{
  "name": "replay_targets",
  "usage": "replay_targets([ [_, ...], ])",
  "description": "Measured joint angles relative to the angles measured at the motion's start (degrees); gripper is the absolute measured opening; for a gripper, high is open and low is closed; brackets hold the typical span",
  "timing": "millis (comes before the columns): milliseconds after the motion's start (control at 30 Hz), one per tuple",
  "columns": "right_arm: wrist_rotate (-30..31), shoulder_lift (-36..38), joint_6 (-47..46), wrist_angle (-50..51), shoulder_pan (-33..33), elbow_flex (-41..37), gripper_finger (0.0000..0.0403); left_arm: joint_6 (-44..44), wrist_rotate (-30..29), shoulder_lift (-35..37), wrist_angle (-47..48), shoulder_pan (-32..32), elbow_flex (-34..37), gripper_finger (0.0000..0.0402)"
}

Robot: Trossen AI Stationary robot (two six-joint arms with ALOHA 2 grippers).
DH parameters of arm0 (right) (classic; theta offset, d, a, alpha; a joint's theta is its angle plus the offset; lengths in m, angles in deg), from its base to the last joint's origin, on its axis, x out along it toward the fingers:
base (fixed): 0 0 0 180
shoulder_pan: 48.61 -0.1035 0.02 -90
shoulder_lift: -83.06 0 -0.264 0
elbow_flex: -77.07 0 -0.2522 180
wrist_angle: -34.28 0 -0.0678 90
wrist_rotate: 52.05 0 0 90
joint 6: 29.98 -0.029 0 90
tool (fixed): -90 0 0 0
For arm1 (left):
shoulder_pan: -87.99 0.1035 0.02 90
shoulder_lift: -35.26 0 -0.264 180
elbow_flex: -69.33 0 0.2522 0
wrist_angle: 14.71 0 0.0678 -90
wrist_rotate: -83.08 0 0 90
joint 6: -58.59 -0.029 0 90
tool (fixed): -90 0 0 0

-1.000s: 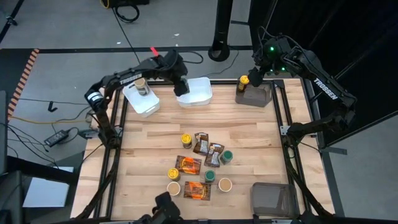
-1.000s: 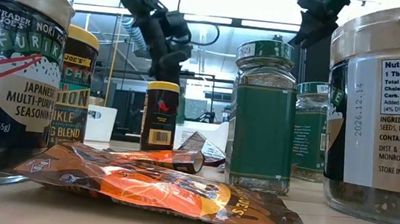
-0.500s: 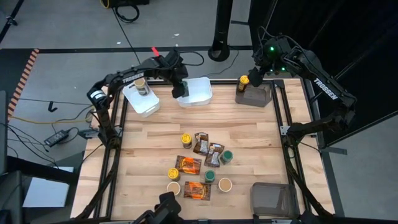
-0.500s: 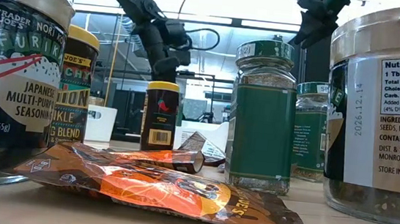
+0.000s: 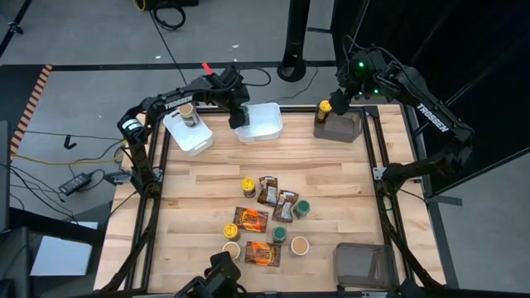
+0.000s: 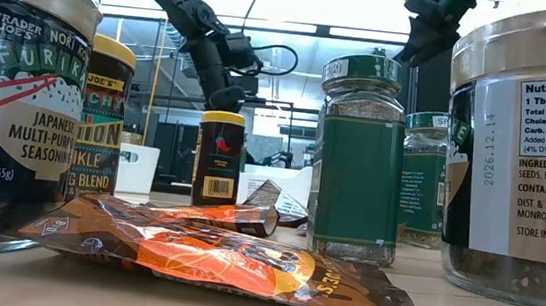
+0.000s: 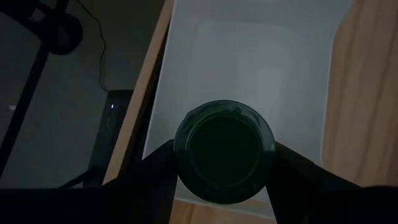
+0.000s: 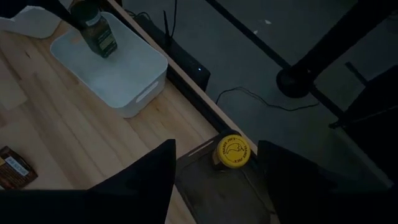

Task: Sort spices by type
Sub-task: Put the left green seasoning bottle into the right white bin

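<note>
My left gripper (image 5: 240, 117) is shut on a green-lidded spice jar (image 7: 224, 151) above the far white tub (image 5: 263, 122); the right wrist view shows that jar (image 8: 99, 34) over the tub too. My right gripper (image 5: 339, 98) hangs open above a yellow-lidded jar (image 8: 231, 151), which stands upright on its base in the far grey-brown bin (image 5: 341, 127). A tan-lidded jar (image 5: 189, 114) stands in the left white tub (image 5: 190, 136). More jars and orange-brown packets (image 5: 251, 220) lie in a cluster at the table's middle. My left gripper pinches the green jar at its upper end (image 7: 186, 140) between its two fingers (image 7: 155, 171), one on each side. The fingers slant down from the table's left side. The jar hangs below them, lifted clear above the white tub's floor, slightly tilted.
A second grey-brown bin (image 5: 360, 263) stands at the near right corner. The cluster holds yellow-lidded (image 5: 248, 186), green-lidded (image 5: 301, 209) and tan-lidded (image 5: 299, 245) jars among the packets. Bare wood lies between the cluster and the far tubs.
My left gripper has sunk a little over the far white tub with the green jar and has rolled its wrist; it stays shut on the jar.
</note>
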Motion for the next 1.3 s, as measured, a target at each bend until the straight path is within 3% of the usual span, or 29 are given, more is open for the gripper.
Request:
replay_targets([
  [400,0.0,0.0,0.0,0.0,0.0,0.0,0.0233,0.0,-1.0,0.0,-0.3,0.0,0.0,0.0228],
  [1300,0.0,0.0,0.0,0.0,0.0,0.0,0.0230,-0.3,-3.0,-2.0,2.4,0.0,0.4,0.0225],
])
